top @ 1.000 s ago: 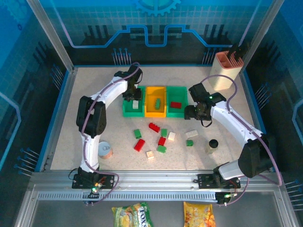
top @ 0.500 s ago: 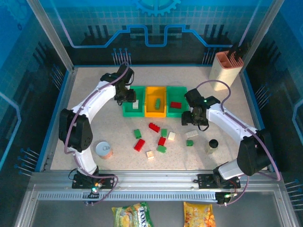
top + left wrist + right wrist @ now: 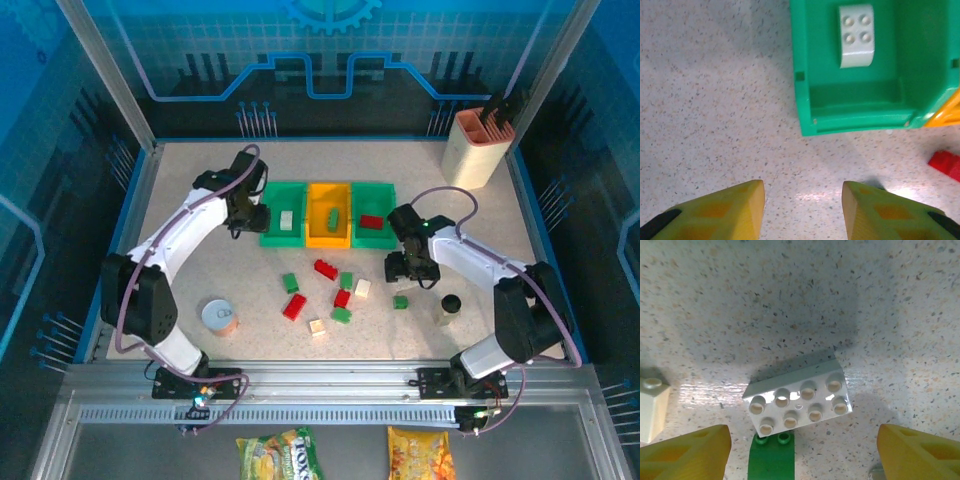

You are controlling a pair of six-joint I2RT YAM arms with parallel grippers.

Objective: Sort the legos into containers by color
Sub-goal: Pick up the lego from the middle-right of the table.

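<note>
Three bins stand in a row: the left green bin (image 3: 266, 238) holds a white brick (image 3: 286, 219), the orange bin (image 3: 312, 238) a green brick (image 3: 331, 215), the right green bin (image 3: 386, 238) a red brick (image 3: 372, 222). My left gripper (image 3: 250, 218) hangs open and empty over bare table just left of the left green bin (image 3: 805, 107), whose white brick (image 3: 856, 35) lies ahead. My right gripper (image 3: 802, 450) is open, straddling a white eight-stud brick (image 3: 799, 401) with a green brick (image 3: 771, 460) against it. Several red, green and cream bricks (image 3: 342, 298) lie loose in front of the bins.
A round tin can (image 3: 218, 317) sits at the near left. A small dark-capped bottle (image 3: 449, 306) stands just right of my right gripper (image 3: 408, 272). The tall beige holder (image 3: 478, 145) is at the back right. A cream brick (image 3: 651, 407) lies left of the white one.
My left gripper has pulled left out of the left green bin, leaving the white brick inside. My right gripper has come toward the near side and lowered over the white brick.
</note>
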